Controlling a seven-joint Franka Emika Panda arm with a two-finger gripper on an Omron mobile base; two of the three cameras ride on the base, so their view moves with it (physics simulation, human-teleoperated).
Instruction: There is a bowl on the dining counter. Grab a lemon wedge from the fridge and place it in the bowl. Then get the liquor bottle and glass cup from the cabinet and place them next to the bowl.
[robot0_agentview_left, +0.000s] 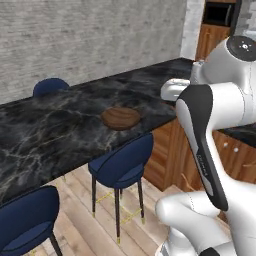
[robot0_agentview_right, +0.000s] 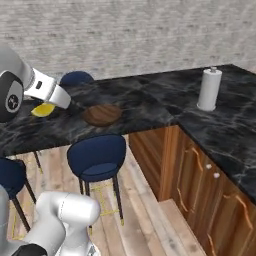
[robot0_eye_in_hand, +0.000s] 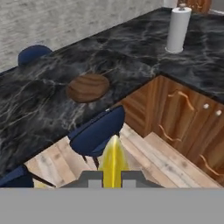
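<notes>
The dark-brown wooden bowl (robot0_agentview_left: 121, 118) (robot0_agentview_right: 102, 114) (robot0_eye_in_hand: 88, 87) sits empty near the front edge of the black marble dining counter (robot0_agentview_left: 50, 135) (robot0_agentview_right: 145, 97) (robot0_eye_in_hand: 39, 109). My gripper (robot0_agentview_right: 49, 104) (robot0_eye_in_hand: 113, 177) hangs in the air, shut on the bright-yellow lemon wedge (robot0_agentview_right: 43, 109) (robot0_eye_in_hand: 113, 159). In the right base view it is to the left of the bowl and apart from it. The hand view looks down past the wedge at a stool and the floor, with the bowl farther ahead. The fridge is out of view.
Blue stools (robot0_agentview_left: 122, 162) (robot0_agentview_right: 96, 156) (robot0_eye_in_hand: 97, 131) stand along the counter's near side, and another (robot0_agentview_left: 50, 86) stands behind it. A white paper towel roll (robot0_agentview_right: 209, 89) (robot0_eye_in_hand: 178, 29) stands on the worktop to the right, over wooden cabinet doors (robot0_agentview_right: 200, 185).
</notes>
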